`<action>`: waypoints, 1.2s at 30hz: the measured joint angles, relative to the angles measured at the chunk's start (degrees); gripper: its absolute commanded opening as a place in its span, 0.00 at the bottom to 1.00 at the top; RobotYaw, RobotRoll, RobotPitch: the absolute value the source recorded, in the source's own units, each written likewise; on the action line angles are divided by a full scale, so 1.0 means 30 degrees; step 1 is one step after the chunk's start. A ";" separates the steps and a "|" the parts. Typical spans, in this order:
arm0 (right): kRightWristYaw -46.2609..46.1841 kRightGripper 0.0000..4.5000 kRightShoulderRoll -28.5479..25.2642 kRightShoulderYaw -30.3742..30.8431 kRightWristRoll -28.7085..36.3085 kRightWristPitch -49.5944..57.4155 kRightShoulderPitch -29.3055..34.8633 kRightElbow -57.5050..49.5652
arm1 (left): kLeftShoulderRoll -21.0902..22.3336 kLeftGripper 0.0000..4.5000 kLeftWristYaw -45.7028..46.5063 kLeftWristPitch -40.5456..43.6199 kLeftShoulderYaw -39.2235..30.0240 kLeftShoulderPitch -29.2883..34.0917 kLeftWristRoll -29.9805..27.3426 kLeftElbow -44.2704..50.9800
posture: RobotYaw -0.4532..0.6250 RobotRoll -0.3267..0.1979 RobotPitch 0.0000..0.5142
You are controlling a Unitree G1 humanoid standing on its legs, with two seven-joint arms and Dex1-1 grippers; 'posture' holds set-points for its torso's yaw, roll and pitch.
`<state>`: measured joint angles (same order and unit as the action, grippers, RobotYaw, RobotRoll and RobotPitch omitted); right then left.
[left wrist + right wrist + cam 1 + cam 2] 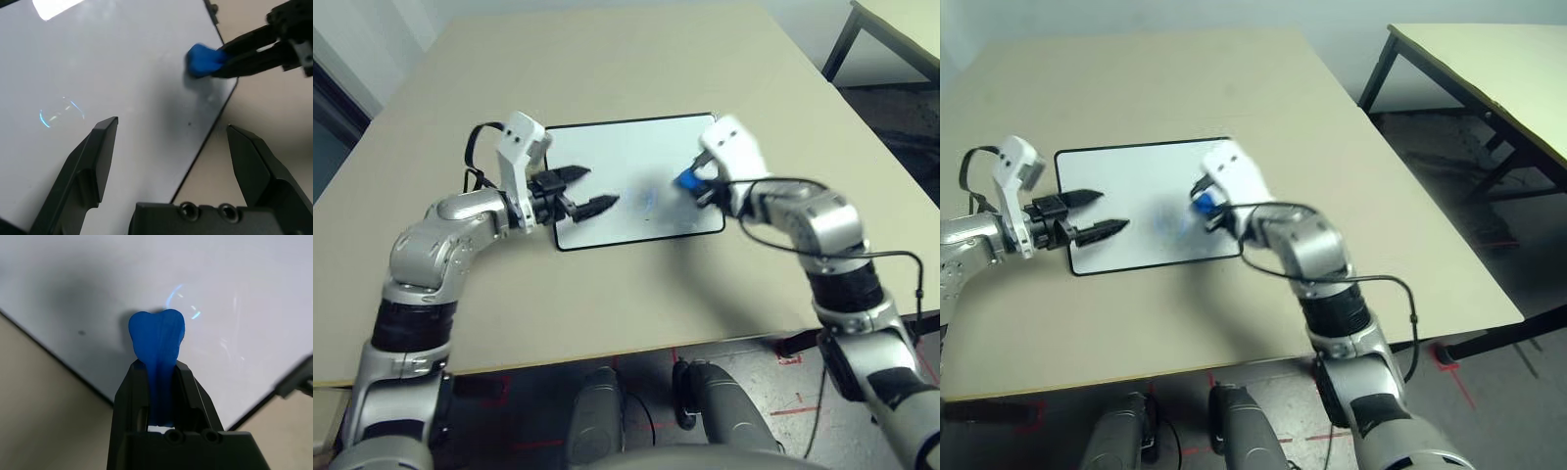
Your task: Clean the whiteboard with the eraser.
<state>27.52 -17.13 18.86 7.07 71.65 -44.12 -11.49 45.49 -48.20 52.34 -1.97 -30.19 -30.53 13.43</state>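
Squeezing the blue eraser (pixel 157 333) tight, the right pincer (pixel 697 186) holds it above the whiteboard (pixel 626 147) mid-frame, while the left pincer (pixel 587 189) waits wide apart

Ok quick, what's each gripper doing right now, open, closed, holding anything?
Left gripper: open, holding nothing, over the whiteboard.
Right gripper: closed on the eraser, over the board.

A bright blue eraser (pixel 157 335) is being shown against the white, black-framed whiteboard (pixel 636 147) — faint bluish smudges are being seen on it, tan table (pixel 607 69) underneath.
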 measured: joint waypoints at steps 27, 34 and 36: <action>0.0447 0.13 0.1114 0.3191 -0.0500 -0.3037 -0.1466 0.4345 | 0.1799 1.00 -0.0463 0.3940 0.0297 0.0232 -0.1919 0.1806 | 0.44 0.62 0.21; 0.0497 0.13 0.0393 0.3577 -0.0862 -0.2139 -0.0819 0.3257 | 0.1795 1.00 -0.0535 0.3616 0.0382 0.0045 -0.1764 0.1523 | 0.42 0.62 0.19; 0.0531 0.13 0.0409 0.3741 -0.0859 -0.1852 -0.0654 0.3074 | 0.1796 1.00 -0.0679 0.3465 0.0487 -0.0090 -0.1716 0.1402 | 0.42 0.62 0.19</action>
<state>29.11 -15.91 30.08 4.49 66.09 -46.08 -2.27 50.88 -50.24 62.74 -0.51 -30.46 -35.68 17.64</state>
